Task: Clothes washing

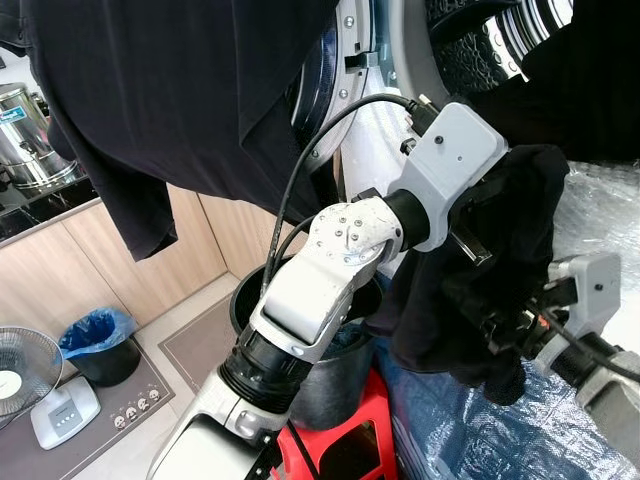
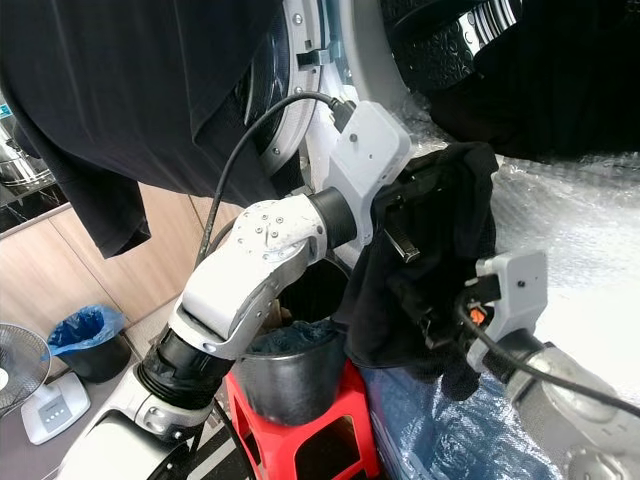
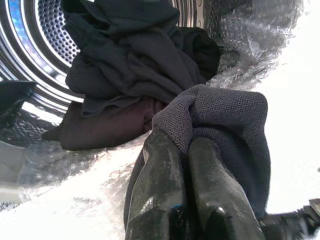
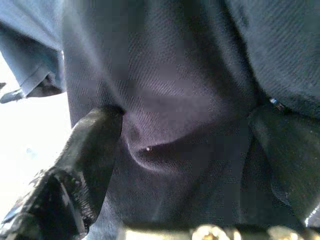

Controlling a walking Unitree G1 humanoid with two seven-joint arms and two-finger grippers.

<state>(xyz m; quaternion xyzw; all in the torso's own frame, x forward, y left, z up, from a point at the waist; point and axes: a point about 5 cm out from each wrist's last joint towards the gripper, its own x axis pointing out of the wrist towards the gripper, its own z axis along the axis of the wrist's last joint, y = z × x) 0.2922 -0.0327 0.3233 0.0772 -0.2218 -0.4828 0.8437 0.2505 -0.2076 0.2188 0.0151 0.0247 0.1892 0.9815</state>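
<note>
A black garment (image 1: 505,290) hangs bunched in front of the washing machine's drum opening (image 1: 480,40). My left arm reaches across to it, and in the left wrist view my left gripper (image 3: 182,137) is shut on a fold of this dark mesh cloth (image 3: 220,115). Beyond it, several dark clothes (image 3: 130,65) lie heaped in the steel drum (image 3: 35,55). My right gripper (image 4: 187,120) is just below, pushed into the hanging cloth. Its fingers (image 4: 95,145) stand apart with fabric bulging between them.
A large black T-shirt (image 1: 170,90) hangs over the open machine door (image 1: 335,70). A black bucket (image 2: 290,370) sits on a red stool (image 2: 340,440) under my left arm. Bubble wrap (image 1: 605,210) and a blue tarp (image 1: 450,420) lie below the drum. A blue-lined bin (image 1: 95,345) and a fan (image 1: 20,370) stand on the floor at left.
</note>
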